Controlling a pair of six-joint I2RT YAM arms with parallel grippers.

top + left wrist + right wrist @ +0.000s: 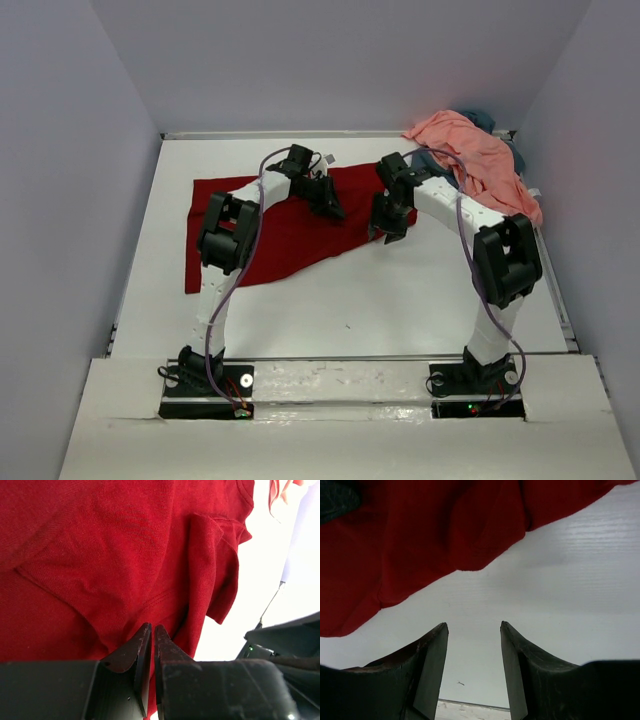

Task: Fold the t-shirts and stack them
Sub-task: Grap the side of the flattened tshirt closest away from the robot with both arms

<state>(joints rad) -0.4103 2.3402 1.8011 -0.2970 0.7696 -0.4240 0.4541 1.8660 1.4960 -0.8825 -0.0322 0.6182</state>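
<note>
**While the left gripper [152, 628] nips the dark red t-shirt [100, 570], the right gripper [474, 625] hangs open**

Since creases in the red cloth run straight into the left tips and the jaws stand almost together, I judge a fold is pinched there. Right jaws are spread wide with nothing between them. Bare table [560, 580] is under them, and the red hem is just ahead, up and left of the fingers. The salmon pink t-shirt [470, 150] is heaped well apart from both grippers, with the slate blue-grey t-shirt [492, 120] peeking from beneath.

Risks:
- The thin pinch slips on lifting.
- The pinch grabs extra layers and bunches the shirt.
- The right gripper, closing here, takes table, not cloth.
- The wrists sit near each other and could clash.
</note>
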